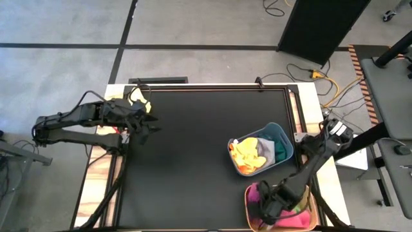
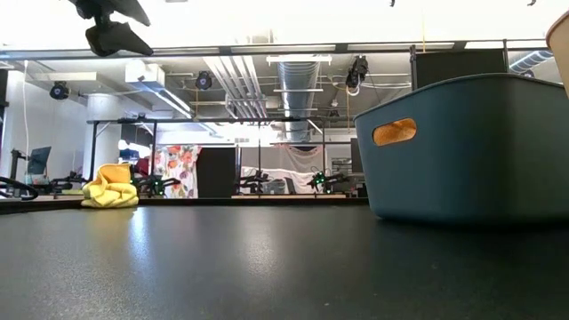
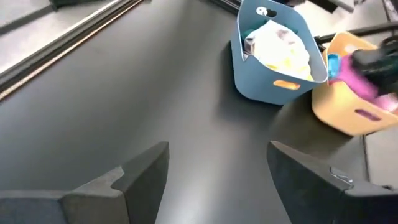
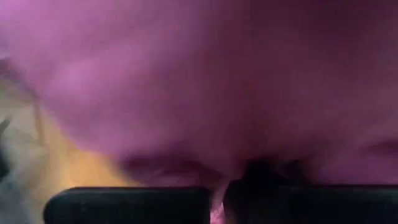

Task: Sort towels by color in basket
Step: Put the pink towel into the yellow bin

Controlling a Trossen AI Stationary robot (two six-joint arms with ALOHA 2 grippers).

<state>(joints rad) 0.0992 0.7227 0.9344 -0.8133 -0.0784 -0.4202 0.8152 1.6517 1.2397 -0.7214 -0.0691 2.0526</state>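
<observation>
R tool (image 1: 270, 209) is down in the tan basket (image 1: 312, 216) at the tabletop's (image 1: 193, 161) near R corner, fingers pinched on a magenta towel (image 4: 199, 81). Just beyond, blue basket (image 1: 283, 138) holds yellow, orange, grey towels (image 1: 251, 153). L tool (image 1: 149, 127) hangs wide, empty, far L. Yellow towel (image 1: 140, 103) lies at far L edge.
</observation>
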